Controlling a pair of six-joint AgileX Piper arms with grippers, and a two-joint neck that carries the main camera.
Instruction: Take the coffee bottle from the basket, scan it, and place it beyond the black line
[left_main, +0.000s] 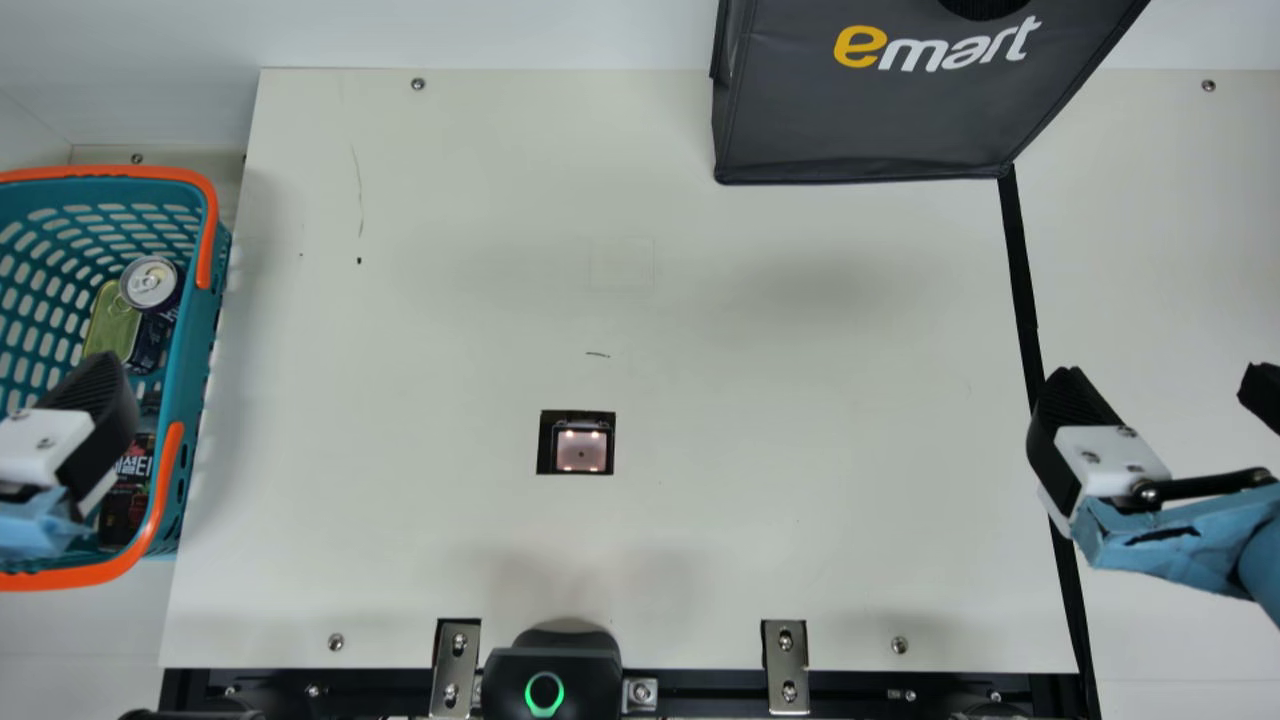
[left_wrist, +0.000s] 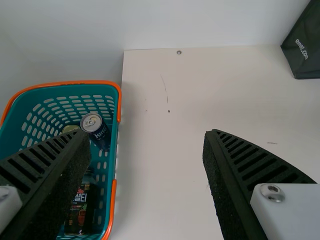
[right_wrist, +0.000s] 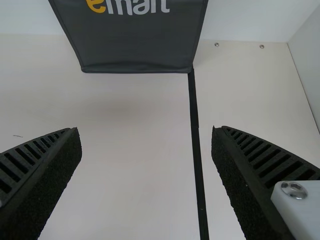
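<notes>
Widely splayed, empty, ribbed left claw (left_main: 95, 410) and right claw (left_main: 1160, 382), coffee bottle (left_main: 124, 500) inside slotted basket (left_main: 192, 345)

Shop-style checkout setup — inset scanner (left_main: 582, 452), shopping basket (left_main: 196, 330), dark bag (left_main: 860, 125)

Right gripper (left_main: 1160, 385): two black fingers, ribbed, with rough-looking inner face; just behind, white block (left_main: 1110, 447) with metal screws, black rod (left_main: 1210, 486) beside it; farther behind, wrinkled light blue wrapping (left_main: 1200, 560), dark mark on it

Left gripper (left_main: 98, 400): also black ribs; behind them white housing (left_main: 38, 438), round screw (left_wrist: 272, 192), then light blue cover (left_main: 35, 525)
</notes>
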